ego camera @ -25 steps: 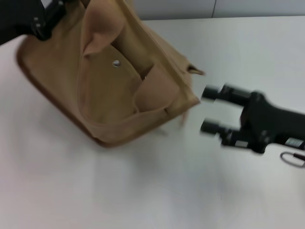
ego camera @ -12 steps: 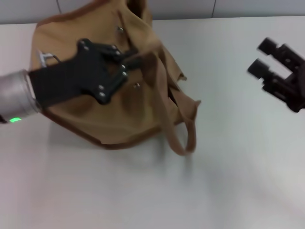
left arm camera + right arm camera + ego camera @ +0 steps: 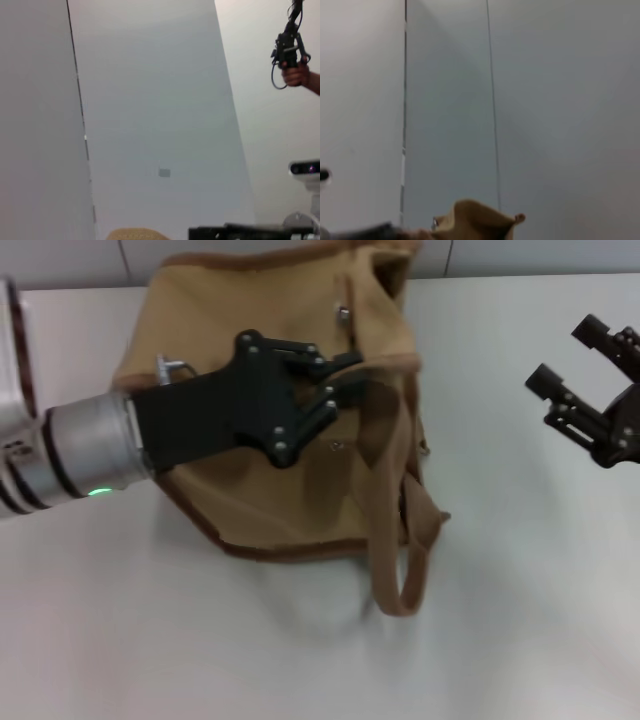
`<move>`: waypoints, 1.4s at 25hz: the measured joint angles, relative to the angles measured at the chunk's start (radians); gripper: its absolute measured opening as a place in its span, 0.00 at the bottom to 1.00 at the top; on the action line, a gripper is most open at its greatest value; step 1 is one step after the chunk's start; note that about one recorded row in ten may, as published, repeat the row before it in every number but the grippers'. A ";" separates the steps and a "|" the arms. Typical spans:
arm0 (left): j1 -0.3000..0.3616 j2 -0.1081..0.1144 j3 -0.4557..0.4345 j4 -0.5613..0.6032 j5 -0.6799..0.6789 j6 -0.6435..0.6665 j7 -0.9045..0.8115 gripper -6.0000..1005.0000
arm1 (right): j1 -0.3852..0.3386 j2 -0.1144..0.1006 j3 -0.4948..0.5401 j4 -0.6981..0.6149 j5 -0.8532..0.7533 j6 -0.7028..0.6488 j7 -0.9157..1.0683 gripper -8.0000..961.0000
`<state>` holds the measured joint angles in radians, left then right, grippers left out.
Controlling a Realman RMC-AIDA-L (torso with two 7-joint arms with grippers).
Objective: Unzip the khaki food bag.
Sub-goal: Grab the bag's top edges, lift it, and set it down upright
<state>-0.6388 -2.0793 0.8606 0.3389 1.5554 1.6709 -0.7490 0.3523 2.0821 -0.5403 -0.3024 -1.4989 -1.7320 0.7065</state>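
The khaki food bag (image 3: 260, 500) lies tilted on the white table (image 3: 520, 620) at centre left. One wide handle (image 3: 395, 540) hangs loose toward the front. A silver snap (image 3: 343, 312) shows near its far edge and a metal piece (image 3: 165, 365) at its left. My left gripper (image 3: 335, 385) reaches over the bag from the left, closed on the fabric near its top. My right gripper (image 3: 565, 355) is open and empty, apart from the bag at the right edge. The right wrist view shows the bag's top (image 3: 475, 222); the left wrist view shows a sliver of it (image 3: 132, 234).
A grey wall panel (image 3: 500, 255) runs behind the table's far edge. In the left wrist view a person's hand (image 3: 295, 75) holds a black device high up, and a camera unit (image 3: 305, 169) stands below it.
My left gripper and the bag have moved right together and the bag has turned. The loose handle hangs lower. My right gripper has shifted right.
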 joint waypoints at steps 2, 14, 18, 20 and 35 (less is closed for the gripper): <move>-0.026 -0.001 0.001 -0.040 0.000 -0.002 0.005 0.10 | 0.010 0.001 0.001 0.037 0.000 0.029 -0.067 0.80; -0.110 -0.001 0.012 -0.195 0.000 -0.046 0.063 0.10 | 0.074 0.007 0.056 0.326 0.001 0.161 -0.552 0.80; -0.112 -0.001 0.012 -0.195 0.000 -0.043 0.059 0.10 | 0.080 0.007 0.065 0.343 0.001 0.189 -0.590 0.80; -0.114 -0.001 0.012 -0.196 0.001 -0.042 0.057 0.10 | 0.085 0.008 0.068 0.346 0.001 0.210 -0.598 0.80; -0.120 -0.001 0.010 -0.198 0.002 -0.037 0.054 0.10 | 0.149 0.010 0.069 0.443 -0.007 0.276 -0.761 0.80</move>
<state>-0.7593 -2.0799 0.8708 0.1410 1.5575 1.6335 -0.6949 0.5010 2.0923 -0.4708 0.1401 -1.5055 -1.4558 -0.0543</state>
